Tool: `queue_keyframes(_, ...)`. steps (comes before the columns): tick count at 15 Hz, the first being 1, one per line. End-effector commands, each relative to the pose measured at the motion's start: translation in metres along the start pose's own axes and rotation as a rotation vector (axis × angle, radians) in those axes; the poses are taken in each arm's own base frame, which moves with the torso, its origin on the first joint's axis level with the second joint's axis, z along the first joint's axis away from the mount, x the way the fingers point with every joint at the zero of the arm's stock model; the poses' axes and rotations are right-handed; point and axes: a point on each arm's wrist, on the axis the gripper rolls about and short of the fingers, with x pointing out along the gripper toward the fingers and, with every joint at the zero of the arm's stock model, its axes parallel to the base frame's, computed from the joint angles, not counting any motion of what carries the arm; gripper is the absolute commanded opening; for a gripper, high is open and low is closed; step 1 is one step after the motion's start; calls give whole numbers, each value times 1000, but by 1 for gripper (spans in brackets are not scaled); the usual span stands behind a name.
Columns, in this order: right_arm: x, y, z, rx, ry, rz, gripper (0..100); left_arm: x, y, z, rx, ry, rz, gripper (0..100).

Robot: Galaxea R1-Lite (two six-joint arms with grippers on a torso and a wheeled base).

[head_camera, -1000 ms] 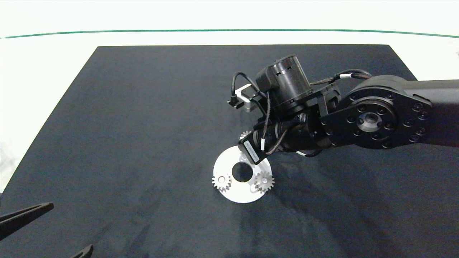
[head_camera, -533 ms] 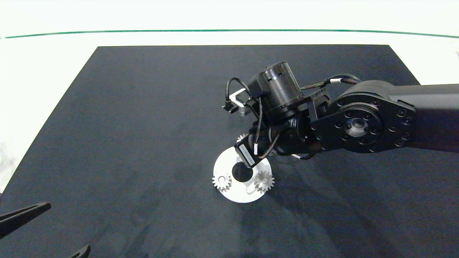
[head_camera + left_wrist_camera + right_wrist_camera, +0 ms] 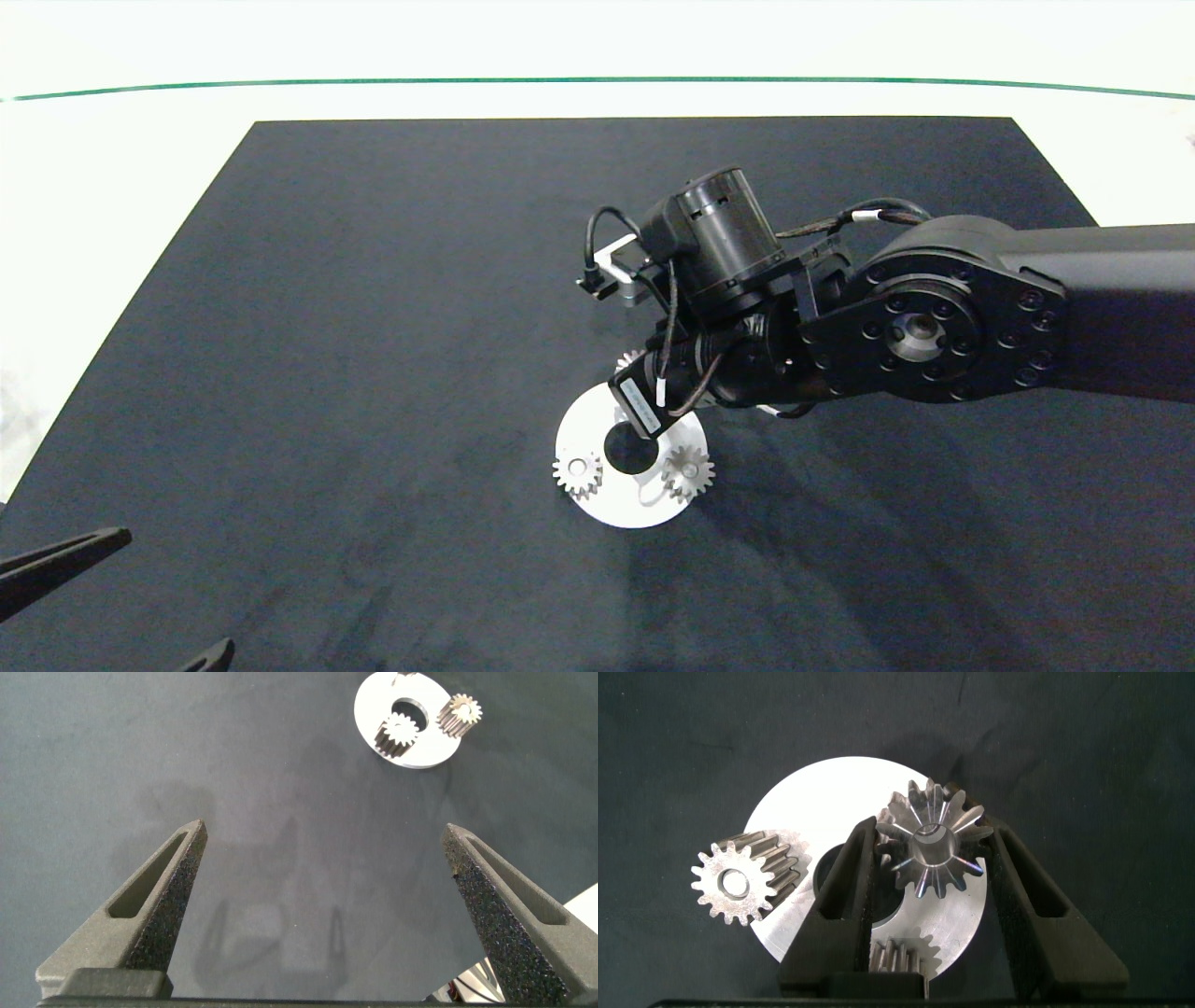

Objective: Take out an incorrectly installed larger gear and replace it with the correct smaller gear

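Now the right gripper [image 3: 926, 859], clamped on the smaller gear [image 3: 931, 847], should be lowered straight onto the plate [image 3: 799, 793], sparing neighbouring gears.

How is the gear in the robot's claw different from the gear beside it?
The held gear is about the same size as the other gear. The held gear sits inside the right gripper; the other gear stands free. Both are silver and toothed, but only the free one is on the round plate.
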Motion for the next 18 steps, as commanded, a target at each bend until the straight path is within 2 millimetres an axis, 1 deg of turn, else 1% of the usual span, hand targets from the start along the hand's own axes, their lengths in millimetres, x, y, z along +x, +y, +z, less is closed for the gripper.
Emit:
queue_keyframes(1,2,0,-2,-3,11,-3,19,0,0,0,0,0,0,100)
queue_keyframes(5,6,2,-2,-5,15,-3,19,0,0,1,0,-3,1,100)
queue_keyframes(7,5,1,1,-1,2,-4,19,0,0,0,0,0,0,100)
queue_keyframes(8,8,2,3,1,-1,-6,19,0,0,0,0,0,0,100)
queue_keyframes(11,5,0,8,4,-22,-14,19,0,0,0,0,-2,1,100)
queue_keyframes(18,7,1,6,4,-11,-14,19,-3,0,0,0,-14,1,100)
